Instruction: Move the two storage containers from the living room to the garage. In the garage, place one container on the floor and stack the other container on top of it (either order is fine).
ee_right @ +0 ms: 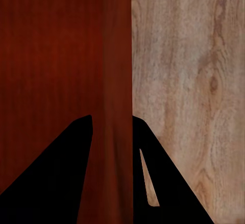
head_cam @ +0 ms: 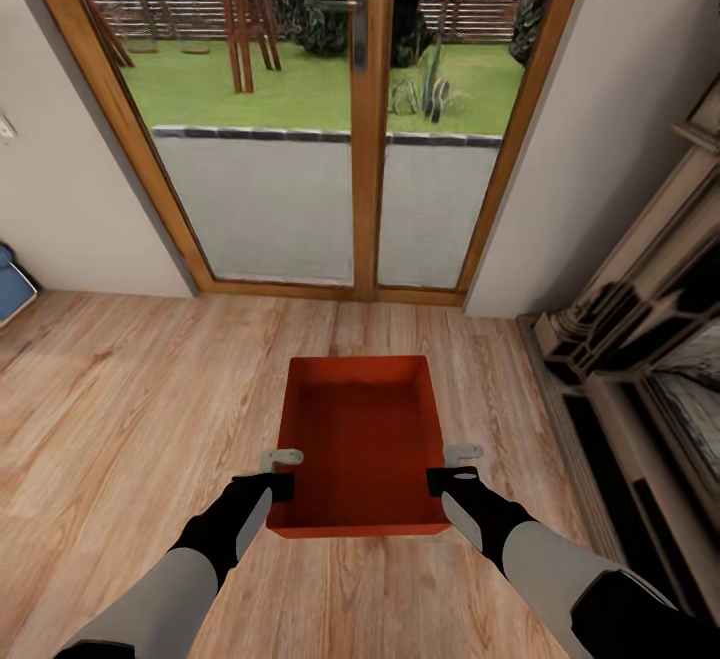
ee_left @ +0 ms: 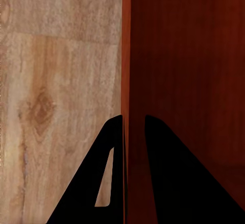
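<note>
- One orange-red bin (head_cam: pixel 362 439) out in front, between both arms, above the wood floor (head_cam: pixel 130 409).
- Long axis pointing straight ahead, toward the glass doors (head_cam: pixel 330 119); short near wall closest to the robot.
- Left gripper (head_cam: pixel 283 474) clamped on the left long wall, toward the near corner; in the left wrist view, one finger (ee_left: pixel 109 173) outside the wall, the other inside, closed narrow on it.
- Right gripper (head_cam: pixel 440 469) mirrored on the right long wall; right wrist view much the same, finger (ee_right: pixel 148 173) outside, partner inside, pinching the wall.
- Equal reach from both arms, neither nearer; grip looking symmetric, bin level.
- Bin held off the planks, going by the shadowless gap and the near edge hanging between the wrists — a judgement, not certain.
- Inside the bin: nothing, bare ribbed bottom showing.
- Still in the living room: planks underfoot, fireplace surround (head_cam: pixel 640 339) to the right, blue sofa corner (head_cam: pixel 12 289) at far left.
- Next call: turning away from the doors and carrying toward the garage; wide load, so doorways needing the long axis kept forward.
- Risk: thin walls slipping from the pinch if the arms drift apart.
</note>
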Motion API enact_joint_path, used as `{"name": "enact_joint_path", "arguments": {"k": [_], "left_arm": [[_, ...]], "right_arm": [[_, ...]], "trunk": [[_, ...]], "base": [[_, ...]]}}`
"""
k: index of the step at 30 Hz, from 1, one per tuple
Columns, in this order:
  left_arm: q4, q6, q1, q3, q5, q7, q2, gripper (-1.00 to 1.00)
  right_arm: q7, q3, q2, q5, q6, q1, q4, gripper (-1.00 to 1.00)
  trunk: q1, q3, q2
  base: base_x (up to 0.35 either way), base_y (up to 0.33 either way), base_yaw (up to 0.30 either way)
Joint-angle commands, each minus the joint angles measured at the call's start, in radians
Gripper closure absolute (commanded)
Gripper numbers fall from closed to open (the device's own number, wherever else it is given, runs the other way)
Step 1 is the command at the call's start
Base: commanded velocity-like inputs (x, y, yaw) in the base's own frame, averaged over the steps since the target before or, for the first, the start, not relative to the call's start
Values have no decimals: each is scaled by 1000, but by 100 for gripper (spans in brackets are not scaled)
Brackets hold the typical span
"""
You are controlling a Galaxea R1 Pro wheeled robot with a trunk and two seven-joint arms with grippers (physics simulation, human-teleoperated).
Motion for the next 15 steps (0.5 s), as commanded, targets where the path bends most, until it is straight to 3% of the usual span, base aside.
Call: {"name": "enact_joint_path", "arguments": {"k": [1,15], "left_arm": [[1,9,1,-1,-12,22,9,100],[-4,9,1,-1,-12,22,9,100]], "right_arm": [[-10,-14,-6,33,6,-1,-4,100],[-10,-16,-8,33,4,-1,-4,100]], "trunk": [[-4,3,7],[-58,46,105]], "base": [[0,0,0],[0,0,0]]}}
